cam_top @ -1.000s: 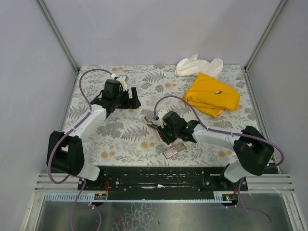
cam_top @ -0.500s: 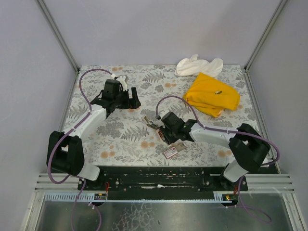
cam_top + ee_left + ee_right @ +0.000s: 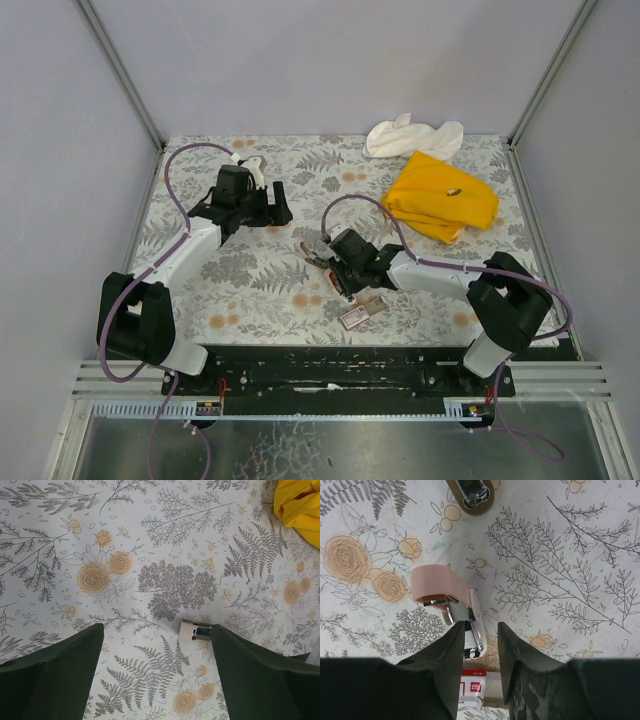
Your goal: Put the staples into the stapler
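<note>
From above, we see the left pincer (image 3: 272,205) far back on the worktop (image 3: 250,290) and the right pincer (image 3: 328,265) low at centre. The staples (image 3: 360,314) lie boxed just beside it, toward the bases. The left wrist shows released, empty jaws. The right wrist shows the stapler (image 3: 465,617) hinged open, its rail between half-closed jaws; whether they pinch it, we cannot tell. We judge no strip is in yet, so loading remains.

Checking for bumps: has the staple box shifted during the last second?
No. The staple box lies in the same spot just beyond the black rail.
</note>
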{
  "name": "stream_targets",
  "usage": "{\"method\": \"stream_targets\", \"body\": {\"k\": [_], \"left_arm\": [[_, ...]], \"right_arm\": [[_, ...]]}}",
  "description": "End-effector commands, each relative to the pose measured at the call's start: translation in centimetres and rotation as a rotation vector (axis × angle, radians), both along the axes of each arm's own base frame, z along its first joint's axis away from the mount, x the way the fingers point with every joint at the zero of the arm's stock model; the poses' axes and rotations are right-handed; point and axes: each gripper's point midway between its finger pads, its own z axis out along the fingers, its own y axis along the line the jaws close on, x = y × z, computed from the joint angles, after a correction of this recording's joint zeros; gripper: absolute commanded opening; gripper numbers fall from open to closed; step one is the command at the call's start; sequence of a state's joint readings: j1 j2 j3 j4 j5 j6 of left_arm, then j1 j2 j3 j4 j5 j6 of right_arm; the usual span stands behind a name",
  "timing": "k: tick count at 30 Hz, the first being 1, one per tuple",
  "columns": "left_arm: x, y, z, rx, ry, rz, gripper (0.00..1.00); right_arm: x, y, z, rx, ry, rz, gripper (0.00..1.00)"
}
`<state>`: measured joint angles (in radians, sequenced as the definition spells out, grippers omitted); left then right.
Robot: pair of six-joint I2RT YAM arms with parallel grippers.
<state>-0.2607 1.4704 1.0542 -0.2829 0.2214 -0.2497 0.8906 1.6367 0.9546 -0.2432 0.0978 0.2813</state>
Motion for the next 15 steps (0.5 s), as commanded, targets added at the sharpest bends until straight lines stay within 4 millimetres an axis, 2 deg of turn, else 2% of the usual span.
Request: {"method": "stream_targets", "body": {"k": [1,9,15], "left_arm": [[0.0,0.0,1.0,-0.008,-0.035,-0.012,0.87],[0.0,-0.1,1.0,-0.008,-0.033,-0.012,0.87],[0.0,0.0,0.9,-0.008,-0.030,-0.010,0.87]], "right_arm": [[0.9,0.6,0.6,-0.007,-0.031,-0.030,0.39],[-0.3,-1.2,-0.6,-0.027,-0.011,-0.056,0.39],[-1.1,-1.6,-0.9,-0.015,0.006,-0.069,0.39]]}}
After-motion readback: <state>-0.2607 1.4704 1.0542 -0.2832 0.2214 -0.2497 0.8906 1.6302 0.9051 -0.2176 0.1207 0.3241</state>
